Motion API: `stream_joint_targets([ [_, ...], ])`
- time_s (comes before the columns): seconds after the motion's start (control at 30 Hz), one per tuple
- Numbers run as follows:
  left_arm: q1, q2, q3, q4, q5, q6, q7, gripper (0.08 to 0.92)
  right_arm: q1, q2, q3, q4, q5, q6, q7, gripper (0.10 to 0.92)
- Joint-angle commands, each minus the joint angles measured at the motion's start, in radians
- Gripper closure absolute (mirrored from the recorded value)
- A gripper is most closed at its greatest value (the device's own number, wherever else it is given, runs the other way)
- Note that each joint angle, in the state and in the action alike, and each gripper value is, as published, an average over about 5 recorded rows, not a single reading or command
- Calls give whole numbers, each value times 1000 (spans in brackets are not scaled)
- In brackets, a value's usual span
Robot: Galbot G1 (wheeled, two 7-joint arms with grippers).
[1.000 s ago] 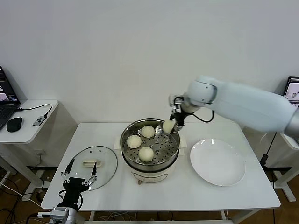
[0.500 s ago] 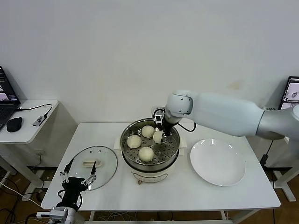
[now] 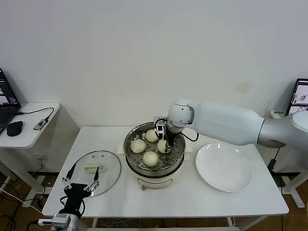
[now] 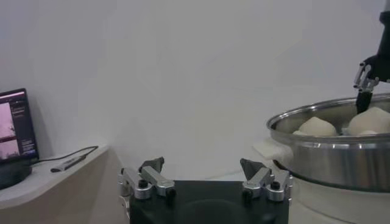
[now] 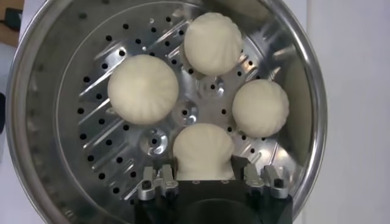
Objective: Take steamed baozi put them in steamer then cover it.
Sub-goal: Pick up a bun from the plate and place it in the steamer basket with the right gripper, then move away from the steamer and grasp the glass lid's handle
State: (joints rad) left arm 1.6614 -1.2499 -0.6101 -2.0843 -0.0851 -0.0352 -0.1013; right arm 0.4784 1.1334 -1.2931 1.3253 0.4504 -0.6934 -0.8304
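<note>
A white table [image 3: 192, 202] holds the steamer [image 3: 155, 169]. The right gripper [image 5: 203, 175] reaches inside, fingers squeezing the fourth baozi [image 5: 203, 152] to set it down. The left gripper [image 4: 204, 175] waits open near the glass lid [image 3: 110, 175]

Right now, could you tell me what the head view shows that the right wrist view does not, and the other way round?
Only the head view shows the cover lying on the table left of the steamer, the white plate on its right, and the left gripper open near the cover. Only the right wrist view shows the perforated tray from straight above. Both show four baozi in the steamer, the right gripper shut on the fourth baozi.
</note>
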Motion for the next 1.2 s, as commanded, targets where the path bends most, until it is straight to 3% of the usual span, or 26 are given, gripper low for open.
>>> stream_joint_targets([
  [0.03,0,1,1,0,1,0,0,177,-8,-16,9,15,-6,-22,6,444],
  [0.37,-1,3,5,-5,2,1,4,177,41,-162,38,131,-46,-27,-7,213],
  [0.5,0,2,10,-5,5,1,6,177,35,-251,79,204,-53,-12,32,203],
  [0.8,-1,1,12,-1,10,1,9,177,-119,-484,266,395,116,90,372,203],
  [1.03,1,-4,14,4,14,-3,14,177,-527,-625,641,483,126,297,611,203],
  [1.2,2,-13,16,6,17,-7,14,177,-967,-608,1070,506,8,457,710,203],
])
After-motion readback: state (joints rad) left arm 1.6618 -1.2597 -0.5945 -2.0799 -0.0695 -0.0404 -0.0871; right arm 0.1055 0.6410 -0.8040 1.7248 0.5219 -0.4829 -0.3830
